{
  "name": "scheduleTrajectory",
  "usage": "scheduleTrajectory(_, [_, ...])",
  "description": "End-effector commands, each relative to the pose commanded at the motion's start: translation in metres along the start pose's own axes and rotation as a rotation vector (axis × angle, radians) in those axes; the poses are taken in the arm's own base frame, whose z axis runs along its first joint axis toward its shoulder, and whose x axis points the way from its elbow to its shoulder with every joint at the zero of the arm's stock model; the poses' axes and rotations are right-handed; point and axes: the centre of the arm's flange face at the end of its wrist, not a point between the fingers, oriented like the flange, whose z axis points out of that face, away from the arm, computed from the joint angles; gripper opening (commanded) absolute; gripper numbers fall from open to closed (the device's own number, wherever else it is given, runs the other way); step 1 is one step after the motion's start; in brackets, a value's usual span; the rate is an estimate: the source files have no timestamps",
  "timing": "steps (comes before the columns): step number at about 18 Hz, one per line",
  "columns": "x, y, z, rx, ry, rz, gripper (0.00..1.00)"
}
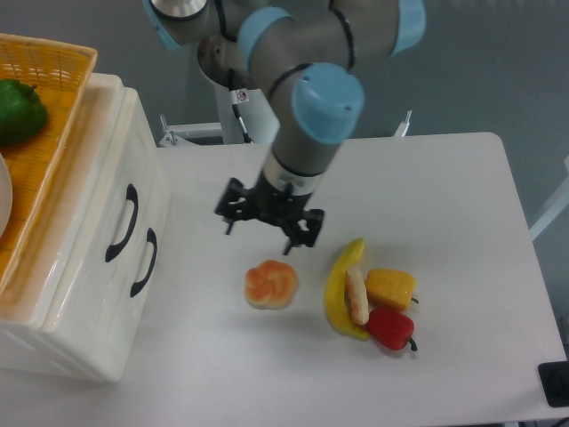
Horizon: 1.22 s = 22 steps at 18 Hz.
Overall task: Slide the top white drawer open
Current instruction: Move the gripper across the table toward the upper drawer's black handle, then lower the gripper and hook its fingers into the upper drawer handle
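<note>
From where I stand, the arm hangs over the middle of the white worktop (444, 196), its end effector (268, 224) pointing down with the two black fingers spread apart and nothing between them. It hovers well above and slightly behind a round orange-and-cream pastry (270, 284), without touching it, and sits well apart from the cabinet.

The cream-white cabinet (89, 294) stands at the left edge of the worktop. The top white drawer (107, 200) is the upper of its two fronts, flush with the cabinet face, its black curved handle (122, 223) lying close against the glossy panel. Just below and to the right is the lower drawer (120, 285) with a matching black handle (144, 262), also shut. On top of the cabinet rests an orange woven basket (62, 89) holding a green pepper (20, 110).

To the right of the pastry lies a cluster of toy food: a yellow banana (338, 289), a pale hot-dog-like piece (357, 297) resting against it, a yellow-orange bell pepper, and a red pepper (391, 328), all touching or nearly so.
</note>
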Motion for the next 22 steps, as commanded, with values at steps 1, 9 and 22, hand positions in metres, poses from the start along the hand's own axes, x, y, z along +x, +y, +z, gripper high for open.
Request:
scheduleTrajectory(1, [0.006, 0.002, 0.006, -0.009, 0.011, -0.001, 1.00])
scheduleTrajectory(9, [0.031, -0.002, 0.021, -0.014, 0.095, -0.084, 1.00])
scheduleTrajectory(22, [0.057, -0.012, 0.038, -0.020, 0.159, -0.134, 1.00])
